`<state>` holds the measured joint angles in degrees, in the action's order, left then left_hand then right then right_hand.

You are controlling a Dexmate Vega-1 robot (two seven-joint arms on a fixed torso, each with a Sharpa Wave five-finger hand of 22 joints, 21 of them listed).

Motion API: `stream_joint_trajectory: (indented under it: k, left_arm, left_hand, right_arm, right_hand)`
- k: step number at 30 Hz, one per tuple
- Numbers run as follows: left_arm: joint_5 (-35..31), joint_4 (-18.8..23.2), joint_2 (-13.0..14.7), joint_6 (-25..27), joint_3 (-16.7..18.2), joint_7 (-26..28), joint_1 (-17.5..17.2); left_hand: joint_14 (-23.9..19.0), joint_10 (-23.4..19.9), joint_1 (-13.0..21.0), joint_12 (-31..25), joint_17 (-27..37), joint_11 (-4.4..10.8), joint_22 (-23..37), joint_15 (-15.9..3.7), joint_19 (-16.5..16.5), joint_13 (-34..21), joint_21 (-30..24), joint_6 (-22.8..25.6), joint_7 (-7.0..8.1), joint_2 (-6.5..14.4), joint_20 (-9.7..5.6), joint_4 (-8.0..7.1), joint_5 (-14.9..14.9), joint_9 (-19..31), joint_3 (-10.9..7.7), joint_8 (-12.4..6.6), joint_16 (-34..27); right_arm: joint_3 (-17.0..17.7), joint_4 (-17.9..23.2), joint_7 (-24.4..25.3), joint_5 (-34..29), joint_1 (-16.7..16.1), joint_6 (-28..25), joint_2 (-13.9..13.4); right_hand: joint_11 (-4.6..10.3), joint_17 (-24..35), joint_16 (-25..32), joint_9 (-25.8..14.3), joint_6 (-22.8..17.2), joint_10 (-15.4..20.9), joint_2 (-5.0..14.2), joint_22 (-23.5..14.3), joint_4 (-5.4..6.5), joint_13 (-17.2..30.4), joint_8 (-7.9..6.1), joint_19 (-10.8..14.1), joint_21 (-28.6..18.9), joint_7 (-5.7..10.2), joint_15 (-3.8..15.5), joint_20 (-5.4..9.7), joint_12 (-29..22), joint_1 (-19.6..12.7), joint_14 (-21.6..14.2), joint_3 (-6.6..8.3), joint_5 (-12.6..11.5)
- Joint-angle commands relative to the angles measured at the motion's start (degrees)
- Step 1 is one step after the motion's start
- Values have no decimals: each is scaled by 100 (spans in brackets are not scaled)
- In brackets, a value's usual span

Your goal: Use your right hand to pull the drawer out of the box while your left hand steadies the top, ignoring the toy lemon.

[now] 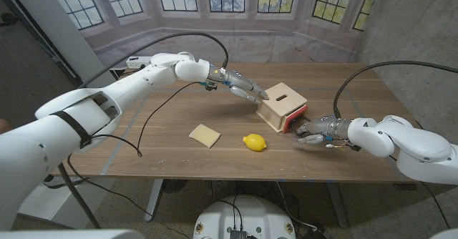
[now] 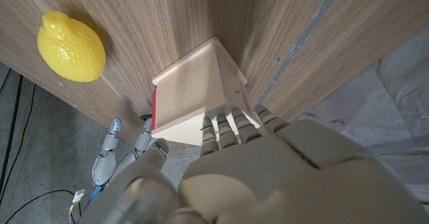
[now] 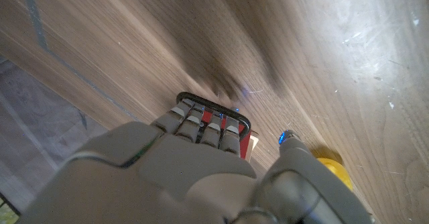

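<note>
A light wooden box [image 1: 281, 101] with a slot in its top stands on the table, its red drawer front [image 1: 294, 119] facing my right side. My left hand [image 1: 240, 86] reaches over from the left and its outstretched fingers [image 2: 224, 126] rest on the box [image 2: 194, 90] at its top edge. My right hand [image 1: 319, 131] is at the drawer front, fingers [image 3: 201, 120] hooked on the black handle [image 3: 216, 105]. The red drawer [image 3: 253, 143] sits at the box face. The toy lemon [image 1: 254, 142] lies in front of the box, apart from both hands.
A flat tan square [image 1: 205, 134] lies on the wooden table [image 1: 143, 153] left of the lemon. A black cable [image 1: 154, 110] trails across the table's left part under my left arm. The table's front edge runs below the lemon.
</note>
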<state>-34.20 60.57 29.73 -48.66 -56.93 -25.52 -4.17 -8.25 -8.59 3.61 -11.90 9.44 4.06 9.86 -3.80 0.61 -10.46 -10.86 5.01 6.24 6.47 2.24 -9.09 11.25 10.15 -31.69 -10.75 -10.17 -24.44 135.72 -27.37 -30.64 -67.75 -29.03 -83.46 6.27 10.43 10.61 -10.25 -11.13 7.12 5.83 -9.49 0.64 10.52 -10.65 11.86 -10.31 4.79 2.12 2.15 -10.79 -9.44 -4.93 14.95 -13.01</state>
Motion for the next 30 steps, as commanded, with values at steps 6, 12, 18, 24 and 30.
stream_joint_trajectory:
  k: [6,12,18,24,30]
  left_arm:
    - [57,-69,9,1,-21,-11,-21]
    - [54,-116,-12,-12,-33,4,-10]
    - [49,-188,-52,-37,-61,22,17]
    - [39,-271,-80,-67,-85,54,56]
    - [47,-347,-99,-104,-108,73,87]
  left_hand:
    - [-49,-50,-63,-39,30,-4,8,36,-31,-20,-28,20,17,6,30,13,29,7,27,8,-31]
    - [-50,-42,-71,-29,30,-8,7,41,-32,-21,-27,12,18,6,32,16,32,7,27,12,-29]
    - [-54,-43,-77,-25,30,-13,7,46,-34,-21,-27,8,13,6,32,18,34,6,27,14,-28]
    - [-59,-35,-84,-16,30,-8,7,47,-33,-21,-25,5,19,7,35,21,36,6,26,15,-27]
    - [-58,-34,-89,-12,29,-11,7,41,-31,-21,-24,6,22,8,38,23,38,6,25,14,-25]
  right_arm:
    - [-15,89,-99,128,6,-171,-245]
    - [-15,125,-86,197,-25,-273,-346]
    - [-28,168,-65,250,-48,-356,-414]
    - [-51,225,-76,288,-62,-476,-461]
    - [-64,311,-83,337,-89,-632,-528]
  right_hand:
    - [5,10,19,-11,28,-53,-16,-15,-27,9,3,40,-45,1,363,75,-8,51,30,39,-40]
    - [-8,11,18,-11,36,-64,-17,-15,-26,9,5,38,-44,0,359,72,-5,58,35,39,-40]
    - [-9,11,17,-11,40,-71,-19,-15,-27,9,5,36,-44,-4,355,73,-5,63,40,40,-40]
    - [-2,12,17,-11,44,-77,-20,-15,-27,10,6,35,-44,-3,357,72,-5,70,43,41,-41]
    - [-11,12,17,-11,46,-75,-21,-15,-28,10,6,36,-45,-6,349,73,-7,74,44,42,-41]
